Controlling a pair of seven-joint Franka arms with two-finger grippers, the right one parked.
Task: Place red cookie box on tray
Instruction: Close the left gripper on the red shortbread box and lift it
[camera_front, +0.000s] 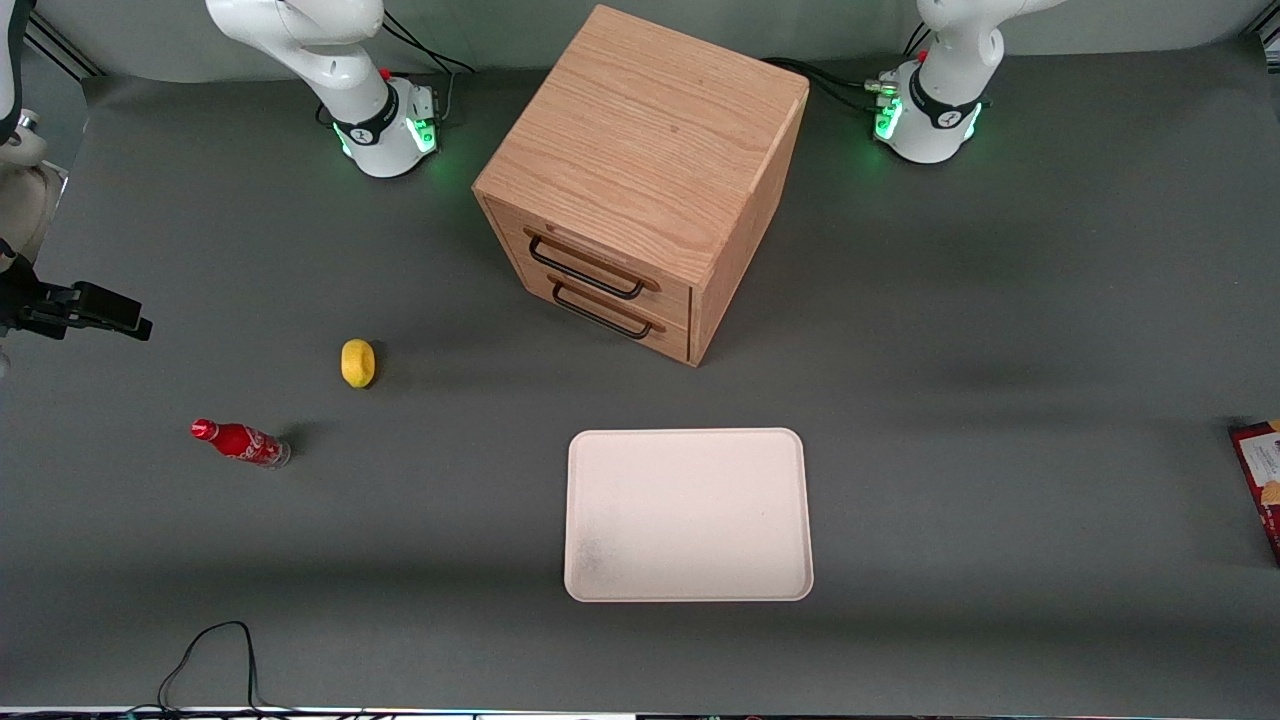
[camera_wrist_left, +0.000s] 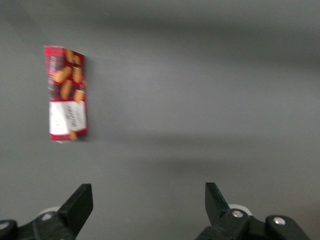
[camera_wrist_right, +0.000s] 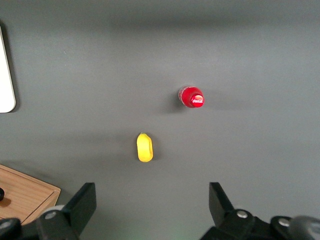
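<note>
End effector (camera_wrist_left: 145, 202) spread above table (camera_wrist_left: 210, 100)

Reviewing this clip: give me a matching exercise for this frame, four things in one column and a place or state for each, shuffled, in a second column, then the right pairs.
Things:
1. red cookie box
2. tray
3. gripper
4. cola bottle

Places or states:
A. open, above bare table mat, holding nothing
B. lying flat on the mat at the working arm's end of the table
C. toward the parked arm's end, near a yellow lemon
D. bare, nearer the front camera than the wooden cabinet

Pairs: 1-B, 2-D, 3-A, 4-C
</note>
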